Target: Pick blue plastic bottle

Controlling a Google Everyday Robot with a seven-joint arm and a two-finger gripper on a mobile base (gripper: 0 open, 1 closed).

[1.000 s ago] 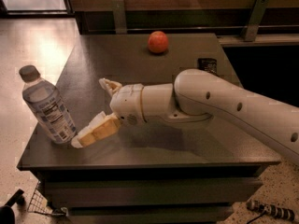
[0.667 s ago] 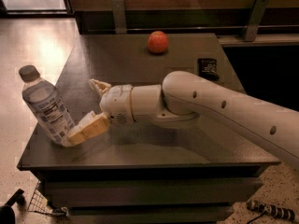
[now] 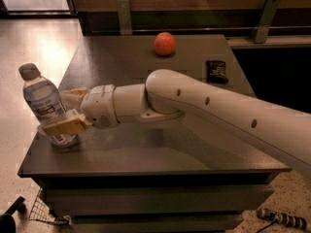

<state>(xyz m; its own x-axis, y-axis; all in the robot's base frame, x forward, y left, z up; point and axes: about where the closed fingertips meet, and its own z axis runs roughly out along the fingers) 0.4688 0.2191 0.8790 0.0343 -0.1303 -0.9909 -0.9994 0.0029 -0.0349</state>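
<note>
Blue plastic bottle (image 3: 43, 97) stood tilted at the tabletop's (image 3: 146, 155) front-left corner, tool (image 3: 66, 111) spread around its lower body, one finger (image 3: 62, 125) across the label, orange fruit (image 3: 164, 43) well apart.

Bottle (image 3: 43, 97) leans left at the desk's (image 3: 146, 152) front-left corner. Hand (image 3: 55, 112) reaches in from the right, fingers (image 3: 64, 126) spread on either side of its lower half. Orange fruit (image 3: 164, 43) sits far back, small black item (image 3: 216, 71) back right.
</note>
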